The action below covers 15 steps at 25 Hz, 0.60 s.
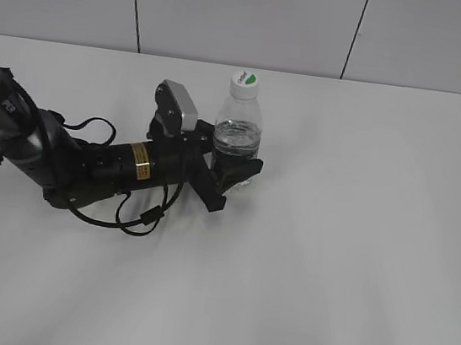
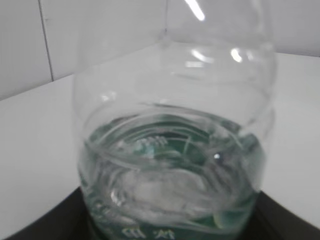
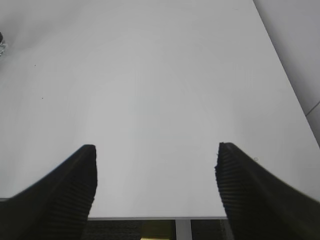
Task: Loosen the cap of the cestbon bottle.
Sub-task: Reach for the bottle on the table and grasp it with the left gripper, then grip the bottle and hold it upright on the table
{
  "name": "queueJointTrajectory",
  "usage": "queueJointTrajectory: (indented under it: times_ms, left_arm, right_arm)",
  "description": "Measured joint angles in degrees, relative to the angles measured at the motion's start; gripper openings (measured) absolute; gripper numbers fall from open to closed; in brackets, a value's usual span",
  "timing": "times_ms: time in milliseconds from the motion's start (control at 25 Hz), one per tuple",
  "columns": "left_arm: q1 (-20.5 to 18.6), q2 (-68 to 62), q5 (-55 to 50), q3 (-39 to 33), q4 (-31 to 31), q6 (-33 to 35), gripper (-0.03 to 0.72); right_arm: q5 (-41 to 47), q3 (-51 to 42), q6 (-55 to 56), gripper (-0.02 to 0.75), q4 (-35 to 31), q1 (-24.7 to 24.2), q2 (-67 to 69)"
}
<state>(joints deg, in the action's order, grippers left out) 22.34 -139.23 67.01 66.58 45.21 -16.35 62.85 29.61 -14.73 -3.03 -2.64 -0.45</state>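
On the white table (image 1: pixel 357 240), left tool (image 1: pixel 234 176) clamps the cestbon bottle (image 1: pixel 237 138).

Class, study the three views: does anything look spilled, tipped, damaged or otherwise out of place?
Nothing stands out. The cestbon bottle stands upright on the white table, its cap on and level, water inside, no spill showing. The left gripper is closed around its lower body. The right gripper is open over bare table.
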Motion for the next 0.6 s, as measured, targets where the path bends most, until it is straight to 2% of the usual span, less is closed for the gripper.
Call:
queueJointTrajectory:
  times_ms: [280, 600]
  left_arm:
    - [-0.58, 3.06, 0.22, -2.67, 10.72, -0.43, 0.41]
    - [-0.69, 6.36, 0.4, -9.6, 13.28, -0.48, 0.41]
  right_arm:
    - [0.0, 0.0, 0.0, 0.564, 0.0, 0.0, 0.0]
    - [0.0, 0.0, 0.0, 0.564, 0.0, 0.0, 0.0]
